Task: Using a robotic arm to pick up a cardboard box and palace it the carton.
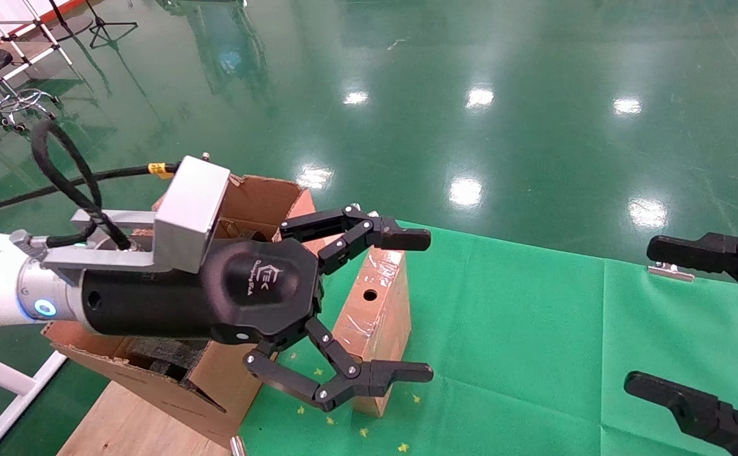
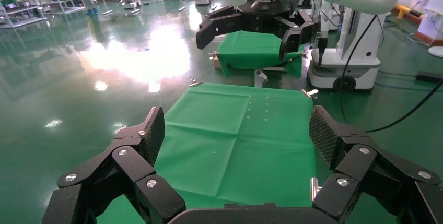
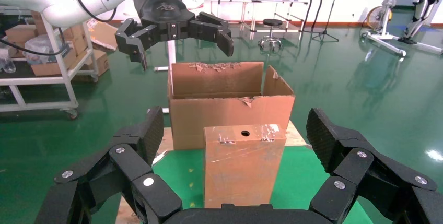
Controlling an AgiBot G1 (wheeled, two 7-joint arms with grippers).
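The cardboard box (image 1: 375, 316) stands upright on the tabletop (image 1: 533, 354), a little apart from the carton (image 1: 261, 196). The left gripper (image 1: 429, 304) hovers above and nearer, fingers spread wide, empty. The right gripper (image 1: 641, 316), well apart, faces the box, fingers likewise spread.

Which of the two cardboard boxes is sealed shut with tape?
The small narrow cardboard box, standing on the green cloth with a round hole in its face. The larger carton behind it is open, with torn flaps.
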